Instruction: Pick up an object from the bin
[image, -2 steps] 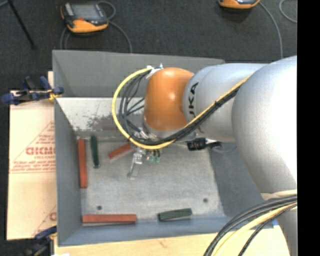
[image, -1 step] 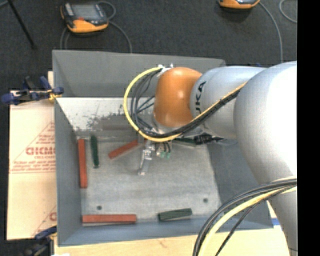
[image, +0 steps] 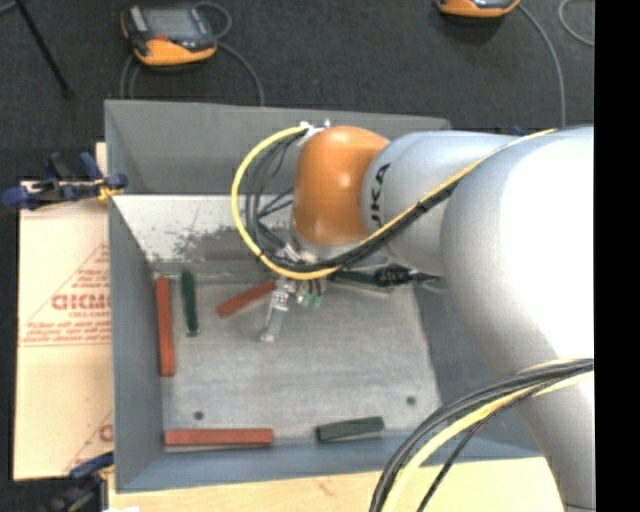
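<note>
My gripper (image: 272, 324) hangs low over the middle of the bin's floor, under the arm's orange cover. A short red stick (image: 243, 300) lies tilted just to its left, its right end close to the gripper. Whether the two touch is not clear. Further left a short dark green stick (image: 188, 303) lies nearly upright in the view. Beside that, a longer red stick (image: 164, 327) runs along the bin's left wall.
Along the bin's front wall lie a long red bar (image: 218, 437) and a dark green bar (image: 350, 429). The arm and its cables cover the bin's back right part. The bare floor between the gripper and the front bars is open.
</note>
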